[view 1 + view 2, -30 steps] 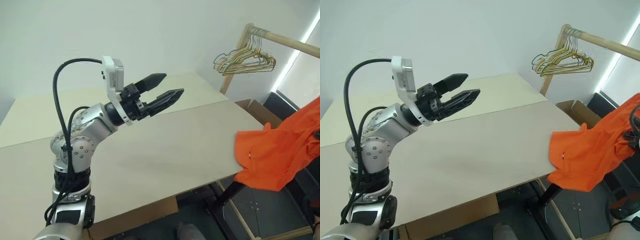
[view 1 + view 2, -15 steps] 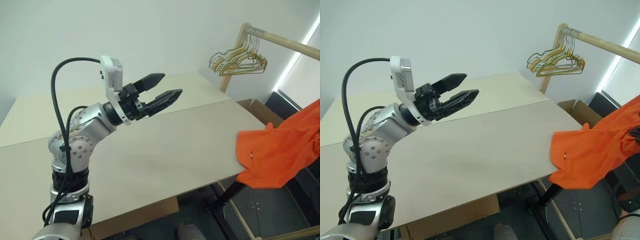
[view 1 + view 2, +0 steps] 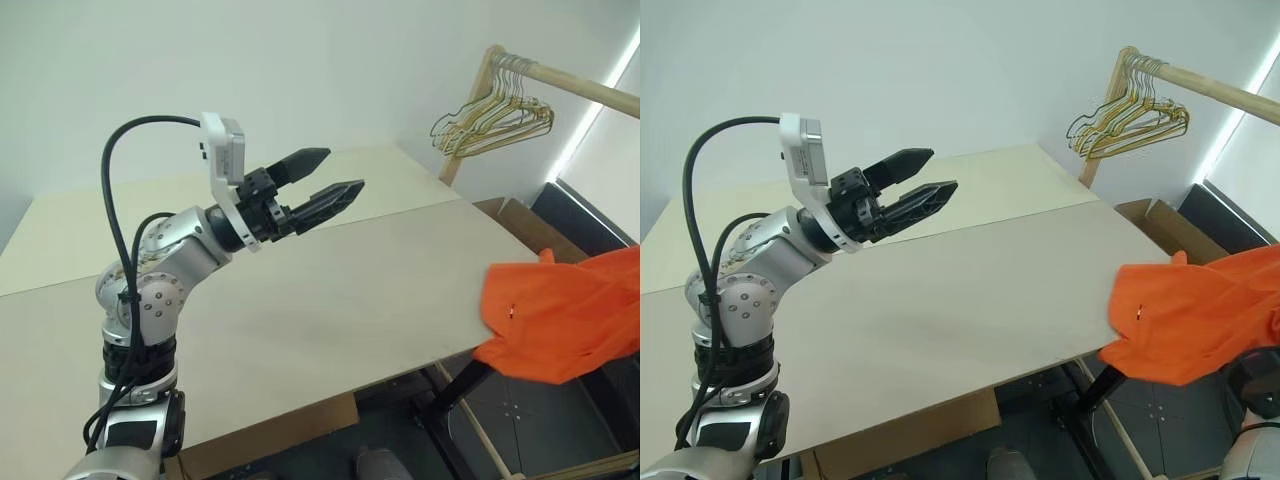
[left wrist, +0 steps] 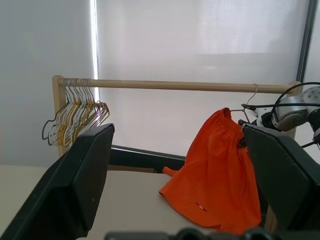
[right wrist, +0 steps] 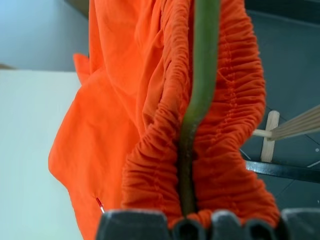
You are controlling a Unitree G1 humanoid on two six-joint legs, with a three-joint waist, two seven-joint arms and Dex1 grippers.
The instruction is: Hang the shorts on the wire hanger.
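Two black fingers of the left gripper (image 3: 335, 172) stand spread over the table (image 3: 330, 290), holding nothing. Off its right edge, the right gripper (image 5: 187, 222) pinches the shorts (image 3: 560, 315), bunched around the wire hanger (image 5: 197, 100).

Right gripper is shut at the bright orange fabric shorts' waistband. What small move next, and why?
Probably open the right gripper, leaving the bright orange fabric shorts on the hanger. It is shut on the gathered waistband with the thin grey-olive wire hanger pinched in the fold, while the shorts' lower part drapes over the table's corner. The open left gripper hovers far away.
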